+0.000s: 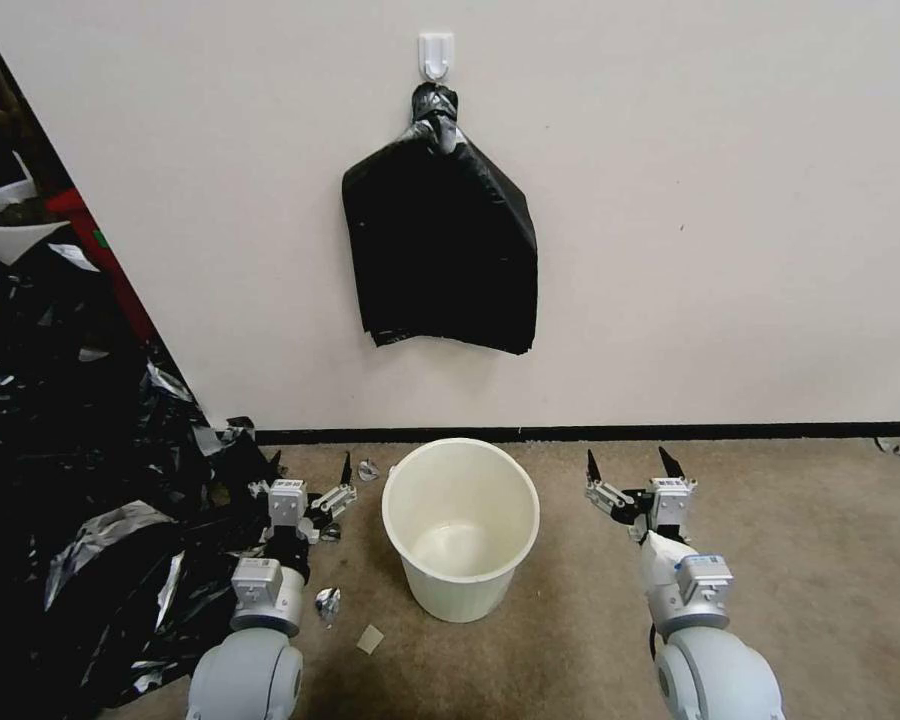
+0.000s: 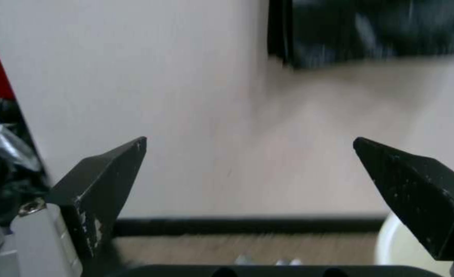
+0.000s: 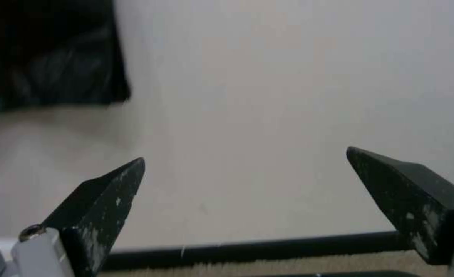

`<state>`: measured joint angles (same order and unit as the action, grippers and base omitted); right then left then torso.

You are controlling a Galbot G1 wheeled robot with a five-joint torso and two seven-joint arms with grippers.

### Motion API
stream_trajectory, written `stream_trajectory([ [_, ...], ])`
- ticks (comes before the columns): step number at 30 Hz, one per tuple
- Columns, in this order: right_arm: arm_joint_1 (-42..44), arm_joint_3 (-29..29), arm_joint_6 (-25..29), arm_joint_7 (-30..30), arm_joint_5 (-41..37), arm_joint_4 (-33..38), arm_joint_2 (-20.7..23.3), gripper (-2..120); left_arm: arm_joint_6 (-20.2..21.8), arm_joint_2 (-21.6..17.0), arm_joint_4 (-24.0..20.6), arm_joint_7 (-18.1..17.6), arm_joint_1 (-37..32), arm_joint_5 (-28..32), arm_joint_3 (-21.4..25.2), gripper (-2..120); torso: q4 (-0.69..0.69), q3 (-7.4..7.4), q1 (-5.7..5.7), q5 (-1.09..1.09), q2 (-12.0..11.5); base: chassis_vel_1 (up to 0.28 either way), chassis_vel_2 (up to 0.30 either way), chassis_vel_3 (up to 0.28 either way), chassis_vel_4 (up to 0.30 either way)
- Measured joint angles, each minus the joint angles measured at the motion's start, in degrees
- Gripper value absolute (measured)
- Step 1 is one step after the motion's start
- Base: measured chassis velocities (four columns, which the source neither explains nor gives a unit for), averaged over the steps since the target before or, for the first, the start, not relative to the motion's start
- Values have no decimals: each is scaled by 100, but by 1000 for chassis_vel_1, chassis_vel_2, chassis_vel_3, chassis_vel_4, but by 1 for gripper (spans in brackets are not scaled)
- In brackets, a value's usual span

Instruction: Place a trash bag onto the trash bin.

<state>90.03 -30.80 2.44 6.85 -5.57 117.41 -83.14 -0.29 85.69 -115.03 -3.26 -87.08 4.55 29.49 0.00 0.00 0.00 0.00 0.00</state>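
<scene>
- Black bundle (image 2: 371, 30) – blurred in left wrist view, upper part cut by frame edge; same in right wrist view (image 3: 47, 54).
- Trash bin (image 2: 406, 250) – only a rim sliver in left wrist view, rest behind finger.
- Heap of black scraps (image 1: 60, 450) – cut off at head view's left edge.
- White bowl (image 1: 10, 225) – partly cut; contents too dark to ID.

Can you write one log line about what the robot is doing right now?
left gripper: open, left of trash bin | right gripper: open, right of bin | bin: unlined, on carpet | black bag bundle: on wall hook
</scene>
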Motion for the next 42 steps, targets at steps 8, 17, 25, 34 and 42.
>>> stream_trajectory([
  [8,150,89,290,801,-667,321,332,100,-750,-130,-122,-187,500,-145,-244,100,0,0,0,-2,0,0,0,0,0],
  [17,-370,291,1081,32,50,-193,566,100,-816,-191,-296,-156,250,-610,-36,100,-1,0,0,1,0,0,0,0,0],
  [25,-1929,1391,2026,-728,-1532,-1227,808,100,-550,-268,-484,-418,-9,44,-40,100,-1,0,0,0,0,0,0,0,0],
  [34,-4612,3073,2150,-1253,-4826,-2372,214,100,-658,-223,-645,-430,-420,-279,202,100,1,1,0,-4,0,0,0,0,0],
  [42,-6574,3367,1994,-1679,-5676,-4038,-461,100,-721,-182,-863,-429,-573,-315,569,100,0,1,0,-2,-1,0,0,0,0],
])
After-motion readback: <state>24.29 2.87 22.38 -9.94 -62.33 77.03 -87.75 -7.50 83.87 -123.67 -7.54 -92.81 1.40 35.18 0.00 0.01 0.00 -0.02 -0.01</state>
